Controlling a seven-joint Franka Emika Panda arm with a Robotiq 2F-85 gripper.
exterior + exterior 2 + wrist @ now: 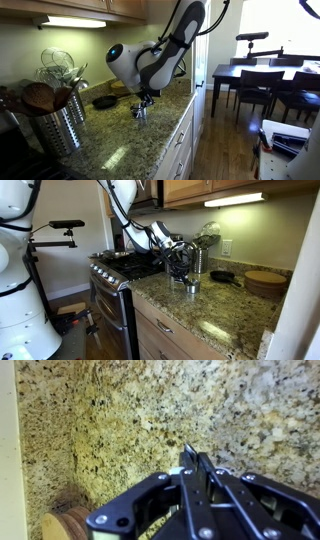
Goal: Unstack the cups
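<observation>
One robot arm [160, 50]; one gripper [190, 456]; small silver cups [190, 285], at least one showing, the full number not to be told at this size; one granite counter [130, 140]; two ribbed steel utensil canisters [60, 130]; one wire whisk [57, 65]; one dark round pan [105, 101]; one round wooden piece [265, 280]; one stove [118, 272]; one under-cabinet light [233, 199]; one wall outlet [227, 248]; one dining table [250, 72]; dark chairs [258, 88], at least two in view.

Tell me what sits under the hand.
A small silver cup stands on the granite counter below the shut hand. Whether more cups nest inside it cannot be seen.
</observation>
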